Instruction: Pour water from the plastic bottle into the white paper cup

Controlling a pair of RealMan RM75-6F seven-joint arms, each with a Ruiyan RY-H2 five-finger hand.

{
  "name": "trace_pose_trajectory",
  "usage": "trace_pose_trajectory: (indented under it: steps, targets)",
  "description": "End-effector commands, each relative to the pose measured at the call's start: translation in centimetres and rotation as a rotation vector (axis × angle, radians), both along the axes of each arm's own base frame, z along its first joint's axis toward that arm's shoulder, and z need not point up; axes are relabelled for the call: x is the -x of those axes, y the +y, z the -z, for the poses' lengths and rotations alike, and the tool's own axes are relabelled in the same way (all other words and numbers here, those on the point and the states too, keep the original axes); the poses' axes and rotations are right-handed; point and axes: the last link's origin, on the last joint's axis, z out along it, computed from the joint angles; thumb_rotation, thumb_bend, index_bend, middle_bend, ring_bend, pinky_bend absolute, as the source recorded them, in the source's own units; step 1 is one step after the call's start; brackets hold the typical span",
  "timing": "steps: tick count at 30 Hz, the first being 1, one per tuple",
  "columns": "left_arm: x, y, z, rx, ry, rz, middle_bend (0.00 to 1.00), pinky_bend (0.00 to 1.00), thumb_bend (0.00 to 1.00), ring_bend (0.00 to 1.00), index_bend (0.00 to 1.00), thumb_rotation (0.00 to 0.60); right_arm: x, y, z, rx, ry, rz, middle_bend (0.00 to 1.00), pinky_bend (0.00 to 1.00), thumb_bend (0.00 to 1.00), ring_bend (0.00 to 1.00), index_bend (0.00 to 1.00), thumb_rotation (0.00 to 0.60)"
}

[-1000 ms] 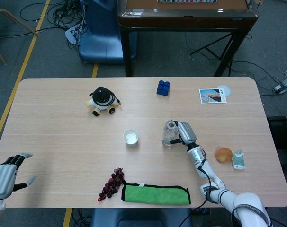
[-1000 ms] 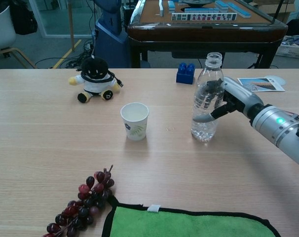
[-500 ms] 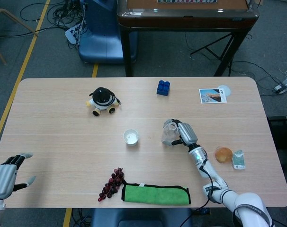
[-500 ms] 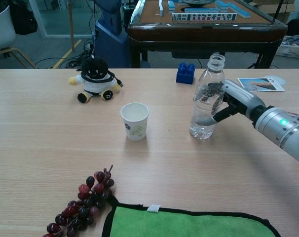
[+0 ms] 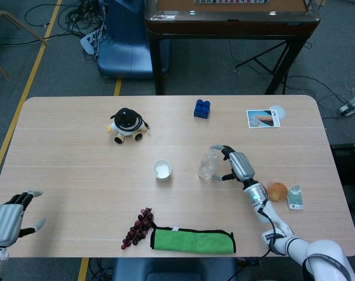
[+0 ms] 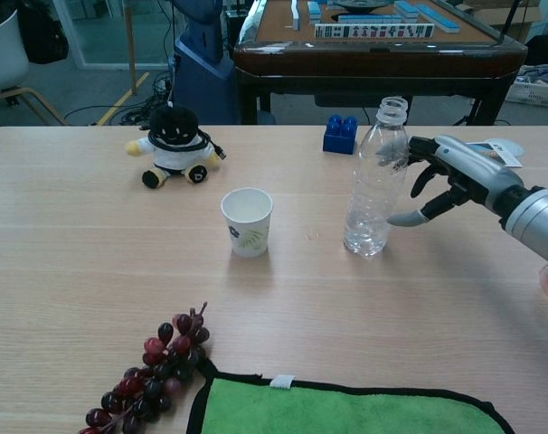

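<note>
The clear plastic bottle (image 5: pixel 208 165) (image 6: pixel 373 181) stands upright and uncapped on the table, with a little water in its lower part. To its left is the white paper cup (image 5: pixel 161 170) (image 6: pixel 247 220), upright, with a leaf print on its side. My right hand (image 5: pixel 239 165) (image 6: pixel 450 176) hovers just right of the bottle with its fingers spread toward it, gripping nothing. At the table's near left corner my left hand (image 5: pixel 7 219) hangs open and holds nothing; the chest view does not show it.
A black plush toy (image 5: pixel 126 124) and a blue brick (image 5: pixel 202 108) sit farther back. Dark grapes (image 6: pixel 152 371) and a green cloth (image 6: pixel 346 407) lie at the near edge. A photo card (image 5: pixel 263 118), an orange object (image 5: pixel 276 191) and a small packet (image 5: pixel 294 198) are on the right.
My right hand let go of the bottle, opened its fingers and drew back to the right. The bottle stays upright, shifted slightly left. The left hand has barely moved.
</note>
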Motion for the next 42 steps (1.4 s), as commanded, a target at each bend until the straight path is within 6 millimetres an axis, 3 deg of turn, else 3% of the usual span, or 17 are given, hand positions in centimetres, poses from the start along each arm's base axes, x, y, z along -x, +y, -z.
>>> trace_pose_trajectory:
  steps: [1,17,24,42]
  targets:
    - [0.0,0.0,0.1,0.002,-0.002,0.001,0.30,0.60,0.15,0.34,0.28,0.600,0.8,0.7,-1.3,0.039,0.075,-0.030,0.22,0.42,0.00,0.20,0.23,0.600]
    - [-0.6,-0.1,0.6,0.014,0.015,0.033,0.30,0.60,0.15,0.34,0.28,0.600,3.8,5.0,-9.1,0.218,0.459,-0.070,0.27,0.42,0.00,0.20,0.23,0.600]
    - [-2.1,-0.6,0.6,-0.007,0.009,0.123,0.30,0.60,0.15,0.34,0.30,0.600,5.4,8.9,-12.2,0.247,0.552,-0.009,0.27,0.42,0.00,0.20,0.23,0.600]
    - [-1.8,0.0,0.8,-0.053,0.066,0.113,0.30,0.58,0.15,0.32,0.30,0.600,8.1,15.4,-15.9,0.363,0.654,0.115,0.27,0.42,0.00,0.20,0.23,0.600]
